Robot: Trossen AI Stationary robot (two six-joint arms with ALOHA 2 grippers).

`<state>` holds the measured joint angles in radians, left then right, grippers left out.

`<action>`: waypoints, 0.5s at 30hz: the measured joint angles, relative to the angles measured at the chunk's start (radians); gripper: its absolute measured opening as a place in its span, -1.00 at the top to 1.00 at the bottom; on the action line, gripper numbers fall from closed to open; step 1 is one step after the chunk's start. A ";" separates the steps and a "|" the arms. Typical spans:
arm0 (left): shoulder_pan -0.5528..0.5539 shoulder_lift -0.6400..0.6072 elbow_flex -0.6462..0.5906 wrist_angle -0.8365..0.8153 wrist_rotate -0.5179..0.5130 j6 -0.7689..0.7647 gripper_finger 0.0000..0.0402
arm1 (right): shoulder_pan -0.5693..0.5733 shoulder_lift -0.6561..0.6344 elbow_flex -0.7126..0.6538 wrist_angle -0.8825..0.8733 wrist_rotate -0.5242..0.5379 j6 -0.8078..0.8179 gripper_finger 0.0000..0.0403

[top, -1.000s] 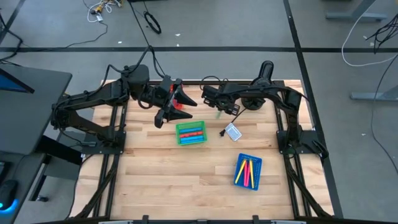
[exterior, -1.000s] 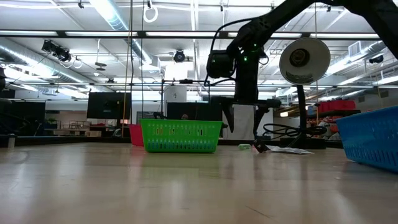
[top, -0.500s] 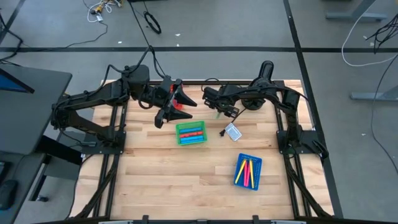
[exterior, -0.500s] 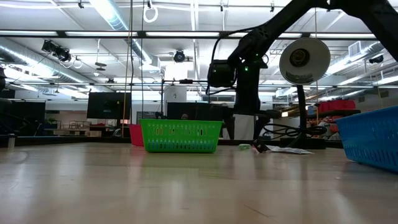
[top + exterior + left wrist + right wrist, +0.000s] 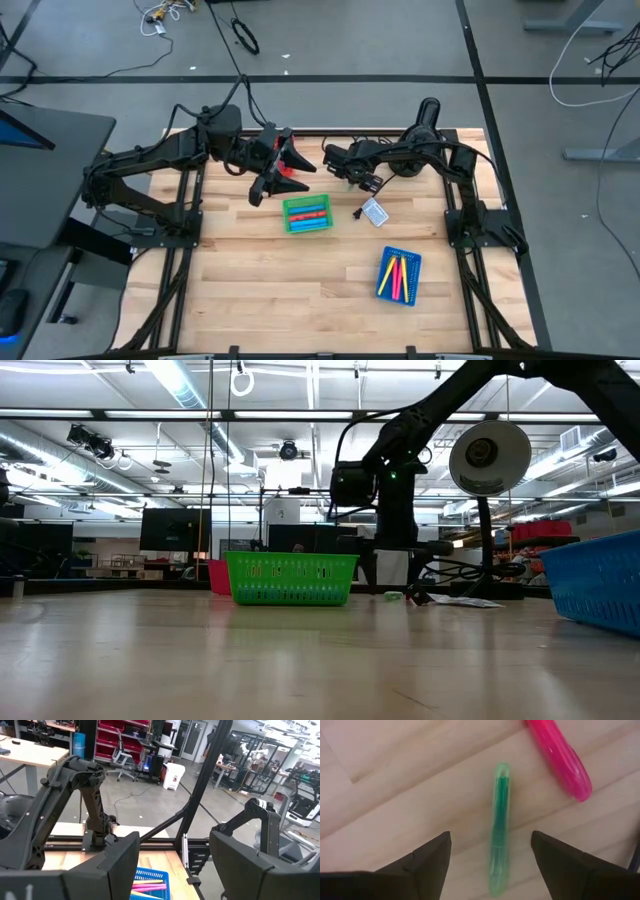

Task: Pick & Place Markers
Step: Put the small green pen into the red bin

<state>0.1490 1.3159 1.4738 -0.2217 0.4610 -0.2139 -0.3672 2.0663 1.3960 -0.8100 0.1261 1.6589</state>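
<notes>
Wooden table [image 5: 300,270] seen from above, with two dark arms reaching in from either side. The left gripper [image 5: 283,172] waits near the far edge, above a red tray [image 5: 290,168], fingers parted and holding nothing. The right gripper [image 5: 490,852] hangs low over the table beyond the green tray [image 5: 306,214], its fingers spread wide on either side of a green marker [image 5: 499,827] lying flat on the wood, not yet touching it. A pink marker [image 5: 560,757] lies just beside the green one. The blue tray [image 5: 399,275], nearer the front, holds several more markers; the green tray holds red and blue ones. A small card [image 5: 374,212] lies between the trays. Step in hand, by judgement: lining up to pick the green marker. The next move calls for closing across its narrow width without nudging the pink one.
</notes>
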 joint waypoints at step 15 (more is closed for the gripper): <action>0.000 0.000 0.000 -0.003 0.000 -0.003 -0.23 | 0.001 0.002 -0.003 -0.043 -0.012 0.001 0.48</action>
<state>0.1493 1.3159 1.4738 -0.2245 0.4610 -0.2169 -0.3663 2.0682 1.3930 -0.8531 0.1142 1.6600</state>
